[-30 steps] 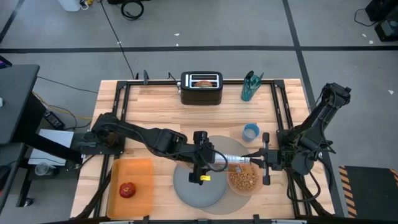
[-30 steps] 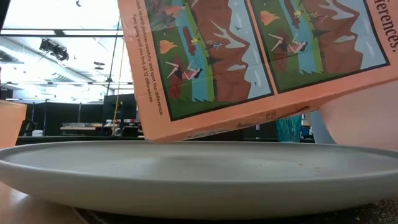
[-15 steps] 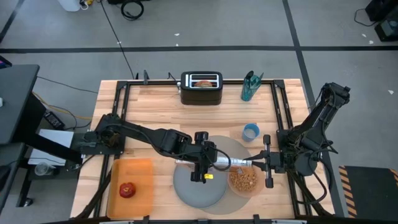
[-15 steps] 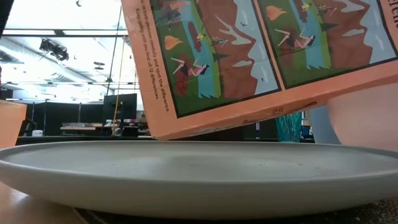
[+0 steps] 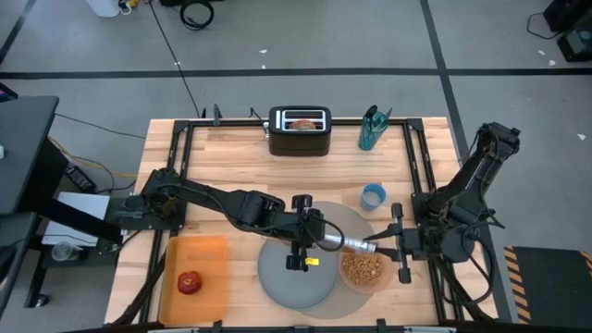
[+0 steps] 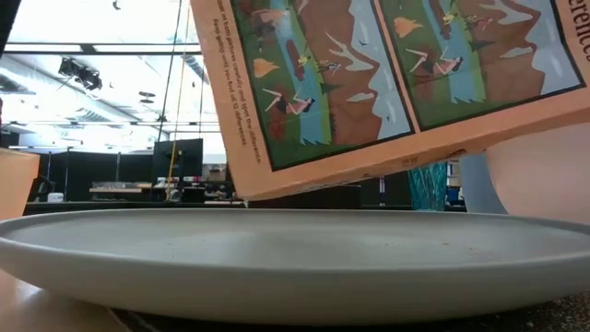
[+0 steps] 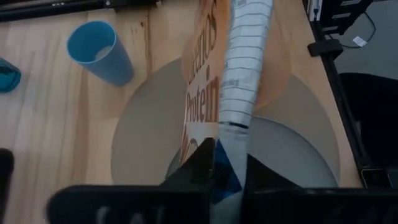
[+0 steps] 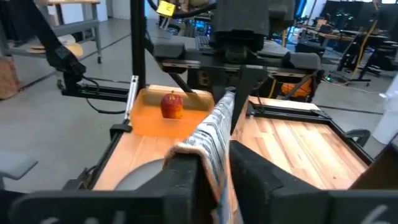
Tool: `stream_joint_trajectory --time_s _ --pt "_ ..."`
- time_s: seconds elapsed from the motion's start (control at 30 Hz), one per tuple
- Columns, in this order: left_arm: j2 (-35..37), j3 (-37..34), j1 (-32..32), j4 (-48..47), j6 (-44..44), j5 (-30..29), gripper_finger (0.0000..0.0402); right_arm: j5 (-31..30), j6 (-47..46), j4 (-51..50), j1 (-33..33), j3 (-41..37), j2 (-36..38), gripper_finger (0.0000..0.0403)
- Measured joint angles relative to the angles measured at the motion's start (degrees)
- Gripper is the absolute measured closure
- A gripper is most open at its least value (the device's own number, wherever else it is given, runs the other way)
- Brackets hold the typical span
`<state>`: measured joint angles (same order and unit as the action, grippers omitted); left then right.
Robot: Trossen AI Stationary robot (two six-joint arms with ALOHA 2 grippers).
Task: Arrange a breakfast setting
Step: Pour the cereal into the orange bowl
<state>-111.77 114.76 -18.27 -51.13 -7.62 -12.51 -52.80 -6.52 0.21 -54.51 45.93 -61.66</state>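
Left gripper point(image 5: 326, 242): jaws pinched tight on one end of the cereal box point(image 6: 387, 83), over the middle of the table.
Right gripper point(image 5: 368, 248): at the box's other end, jaws straddling its crinkled top; I cannot tell whether they still pinch it.
Bowl point(image 5: 363, 269): on the grey mat point(image 5: 344, 217), toward the front edge, cereal point(image 5: 362, 266) already in it.
Plate point(image 5: 291, 277): on the mat beside the bowl, bare.
Apple point(image 5: 189, 282): on the orange tray point(image 5: 208, 254), front left corner.
Bagel point(image 5: 300, 121): in the toaster point(image 5: 300, 141), back edge.
Handover advice: I would confirm the left grip holds before backing the right arm off, keeping the box level and clear of the plate.
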Motion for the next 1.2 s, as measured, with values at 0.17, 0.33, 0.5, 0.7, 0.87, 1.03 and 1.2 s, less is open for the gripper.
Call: stream_joint_trajectory --time_s 0.17,0.33,0.5,0.7,0.87,1.03,1.2 --pt "0.70 0.04 -1.22 0.25 0.77 -0.96 0.0390 -0.04 -1.04 -3.58 -1.97 2.85 0.92 0.0248" --pt "0.92 0.04 -1.83 -0.54 0.79 -2.44 0.0390 -4.45 -2.61 -9.76 -5.30 5.96 1.74 0.0223" --pt "2.60 0.02 -2.50 -0.59 1.26 -4.54 0.0389 -9.20 -1.08 -10.79 -9.60 8.21 2.65 0.0224" --pt "4.63 0.02 -3.18 2.44 2.02 -5.17 0.0389 -16.58 1.60 -10.58 -14.04 10.02 3.07 0.0224" --pt "5.50 0.02 -5.18 3.04 5.56 -11.01 0.0389 -25.10 3.38 -8.30 -19.80 10.34 3.40 0.0224" --pt "5.58 -1.10 -6.96 4.19 7.00 -13.95 0.0392 -34.11 4.62 -7.54 -24.27 10.34 3.02 0.0224" --pt "8.28 -11.66 -7.04 12.22 7.80 -14.69 0.0392 -36.06 3.79 -7.51 -26.74 10.34 2.78 0.0224"
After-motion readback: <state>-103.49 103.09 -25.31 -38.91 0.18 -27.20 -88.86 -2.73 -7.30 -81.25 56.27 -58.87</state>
